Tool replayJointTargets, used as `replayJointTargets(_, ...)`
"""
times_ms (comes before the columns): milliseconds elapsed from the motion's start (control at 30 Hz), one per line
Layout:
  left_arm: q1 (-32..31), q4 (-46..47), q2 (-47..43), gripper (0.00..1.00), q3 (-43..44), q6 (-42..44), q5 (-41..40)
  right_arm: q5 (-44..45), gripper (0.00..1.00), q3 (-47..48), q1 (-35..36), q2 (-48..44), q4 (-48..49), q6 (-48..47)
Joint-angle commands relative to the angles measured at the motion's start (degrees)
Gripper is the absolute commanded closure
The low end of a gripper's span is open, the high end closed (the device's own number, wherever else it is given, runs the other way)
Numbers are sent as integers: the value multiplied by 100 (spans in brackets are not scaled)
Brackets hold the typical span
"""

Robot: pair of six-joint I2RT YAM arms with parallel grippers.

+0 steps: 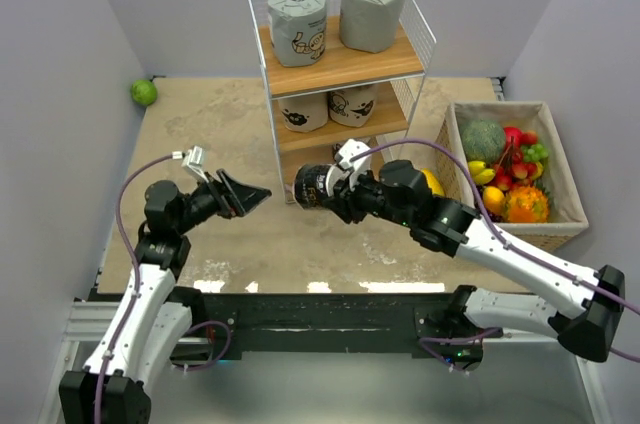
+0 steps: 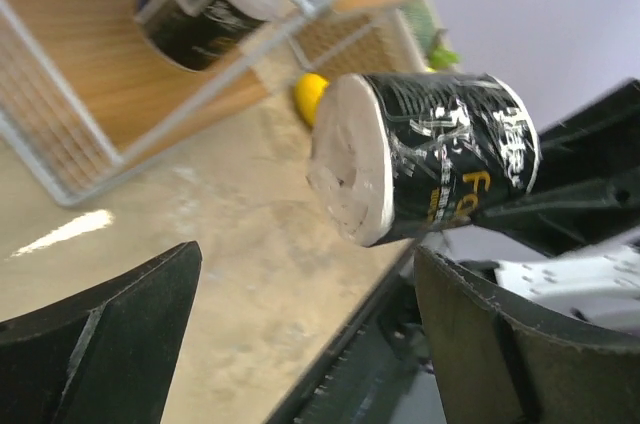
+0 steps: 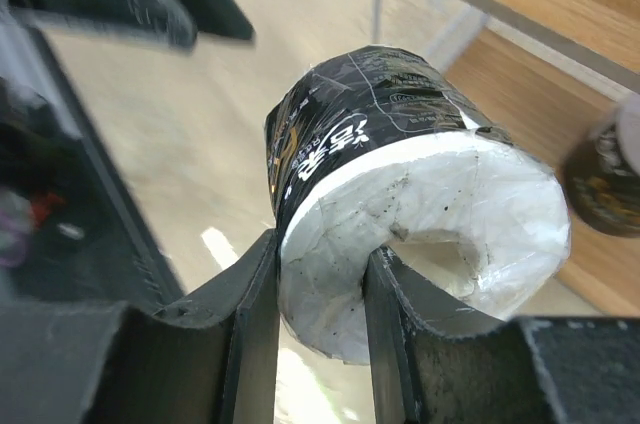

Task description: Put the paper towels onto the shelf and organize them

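right gripper (image 3: 318, 294) clamps the wall of a black, gold-printed paper towel roll (image 3: 400, 144), held above the table at 6 o'clock of the wire-framed wooden shelf (image 1: 340, 66). left gripper (image 1: 252, 194) hangs spread wide and empty at the roll's 9 o'clock. a second black roll (image 2: 195, 19) lies on the bottom tier.

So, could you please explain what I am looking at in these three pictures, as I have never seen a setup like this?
These are two robot arms bolted to a table, each ending in a two-finger gripper. The wide picture looks down from above and behind them; the other two come from cameras on the wrists. The right gripper pinches a black paper towel roll, one finger inside its core. The left gripper is open and empty. On the table stand a wire-framed shelf holding wrapped rolls, a basket of fruit, and a green fruit in the far left corner.
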Motion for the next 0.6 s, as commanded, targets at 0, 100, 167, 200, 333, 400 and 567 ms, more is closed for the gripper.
replayJointTargets(0, -1, -1544, 481, 8, 863, 1761, -1412, 682, 79, 379, 23, 436, -749, -1637)
replayJointTargets(100, -1, -2142, 666, 8, 1136, 2316, -2730, 885, 79, 335, 32, 735, -592, -2375)
replayJointTargets(167, 34, -2564, 736, 8, 1400, 2430, -3293, 1217, 79, 309, 67, 980, -381, -2944)
replayJointTargets(200, 34, -2600, 711, 8, 1427, 2448, -3374, 1306, 79, 300, 128, 1060, -311, -3201)
replayJointTargets(333, 34, -2679, 368, 7, 1401, 2449, -3726, 1632, 79, -121, 199, 1385, 609, -4535)
replayJointTargets(400, 42, -2706, 166, 7, 1401, 2457, -3858, 1440, 77, -288, 199, 1508, 963, -4950)
replayJointTargets(567, 42, -2811, -247, 6, 1314, 2352, -4166, 1517, 76, -377, 190, 2105, 1290, -6041)
